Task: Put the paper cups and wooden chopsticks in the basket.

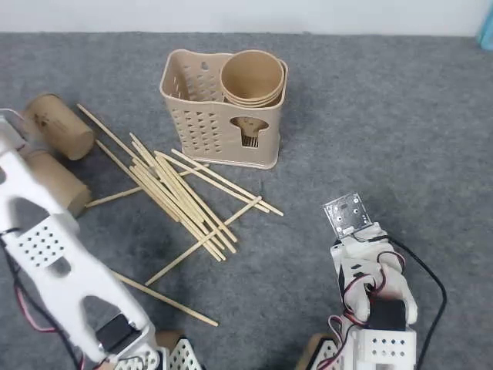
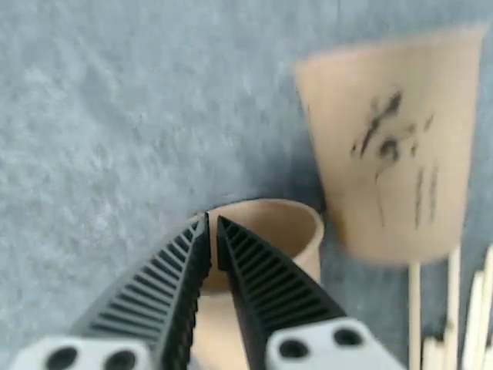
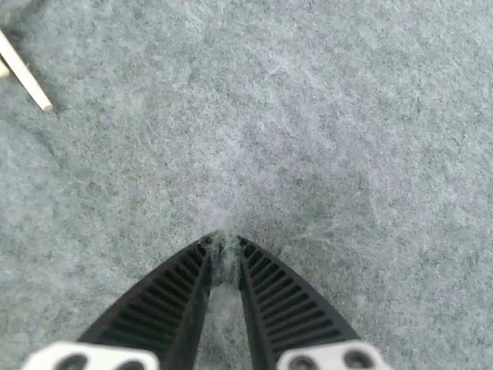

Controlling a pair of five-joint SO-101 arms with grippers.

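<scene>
A beige basket (image 1: 202, 129) stands at the back centre with stacked paper cups (image 1: 253, 77) in one end. Two more paper cups lie on their sides at the left: a printed one (image 1: 58, 125) (image 2: 393, 146) and a second (image 1: 62, 183) (image 2: 289, 227) partly under my left arm (image 1: 38, 239). My left gripper (image 2: 212, 223) is shut over that second cup's mouth. Several wooden chopsticks (image 1: 181, 196) (image 2: 454, 308) lie scattered in front of the basket. My right gripper (image 3: 223, 243) is shut over bare carpet at the front right, with one chopstick end (image 3: 23, 73) off to its side.
Grey carpet (image 1: 400, 139) covers the table. One stray chopstick (image 1: 166, 297) lies near the front, between the two arms. The right arm (image 1: 370, 270) with its cables stands at the front right.
</scene>
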